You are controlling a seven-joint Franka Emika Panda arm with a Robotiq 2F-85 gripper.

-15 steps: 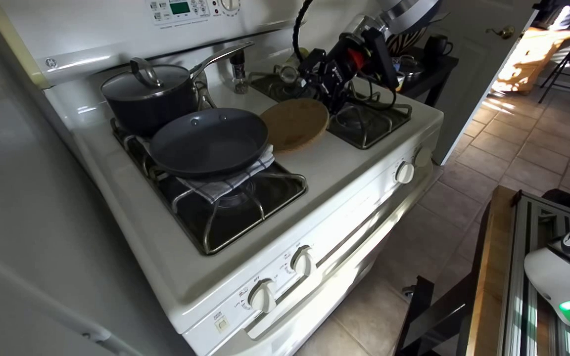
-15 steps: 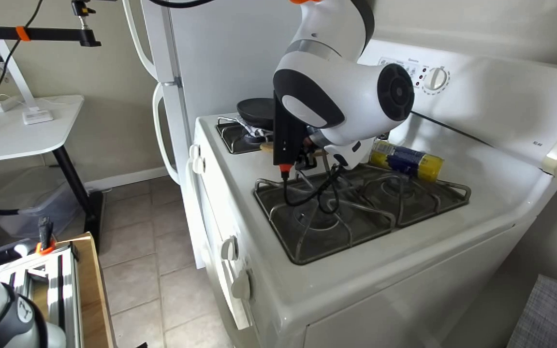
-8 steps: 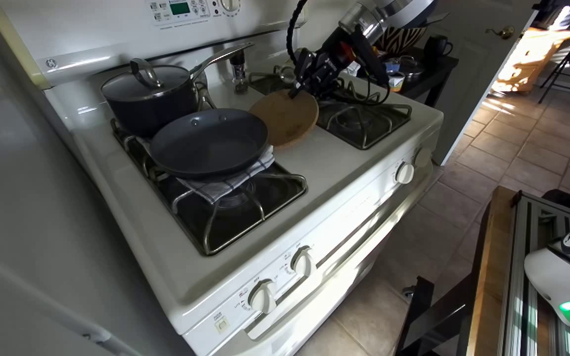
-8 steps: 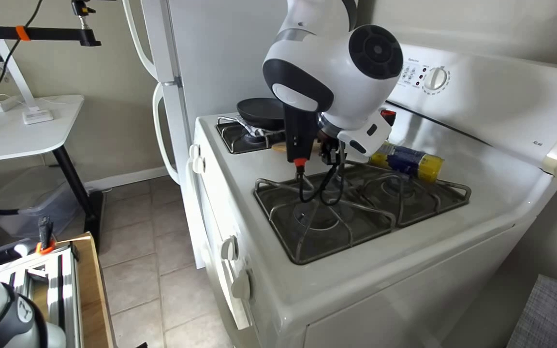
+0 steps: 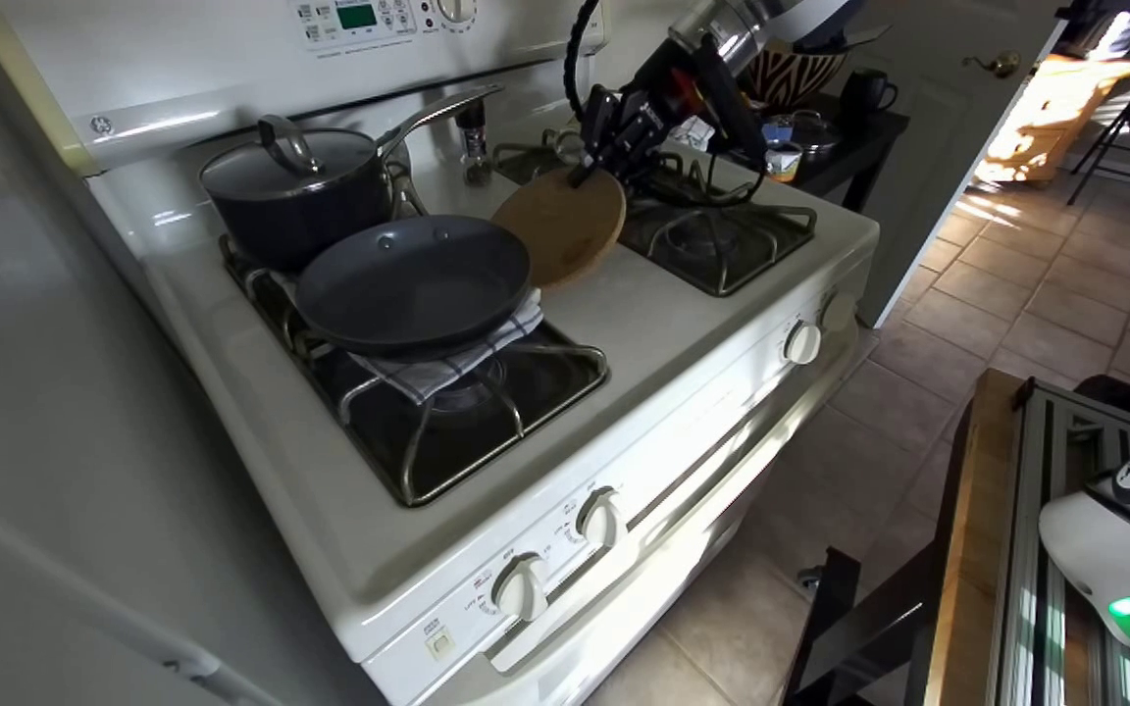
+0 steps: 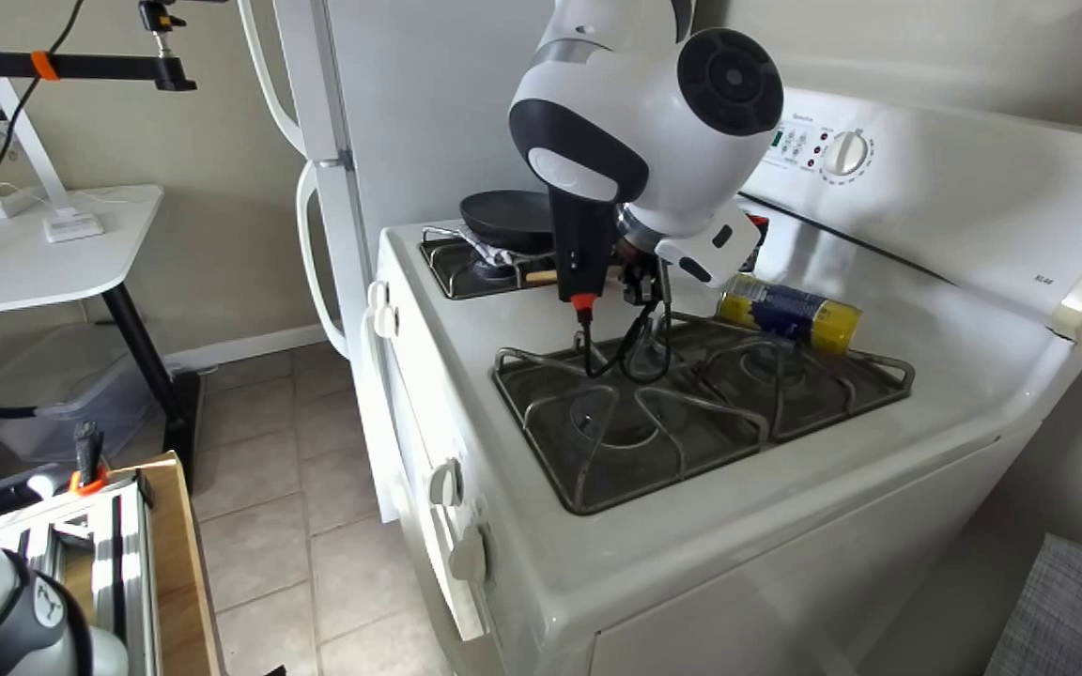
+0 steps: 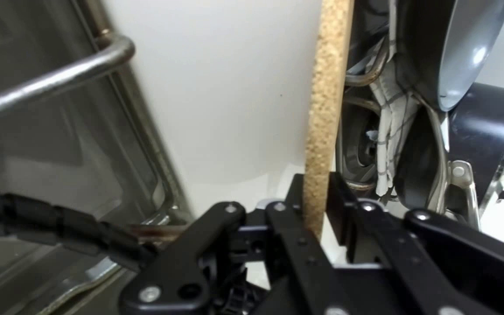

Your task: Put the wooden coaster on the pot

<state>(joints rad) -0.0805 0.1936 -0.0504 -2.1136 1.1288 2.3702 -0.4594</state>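
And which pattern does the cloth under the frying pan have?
The cloth is whitish with dark crossing lines, clearest in the wrist view.

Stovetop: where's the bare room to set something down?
Bare stovetop shows between the burner wells, from the held wooden coaster toward the knobs. Crowded: the well under the pot and frying pan; the other carries a can at the rear.

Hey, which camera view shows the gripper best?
The wrist view: the gripper is close and large there, its jaws shut on the wooden coaster. In an exterior view it looks smaller, one fingertip showing on the coaster. In an exterior view, the arm hides much of it.
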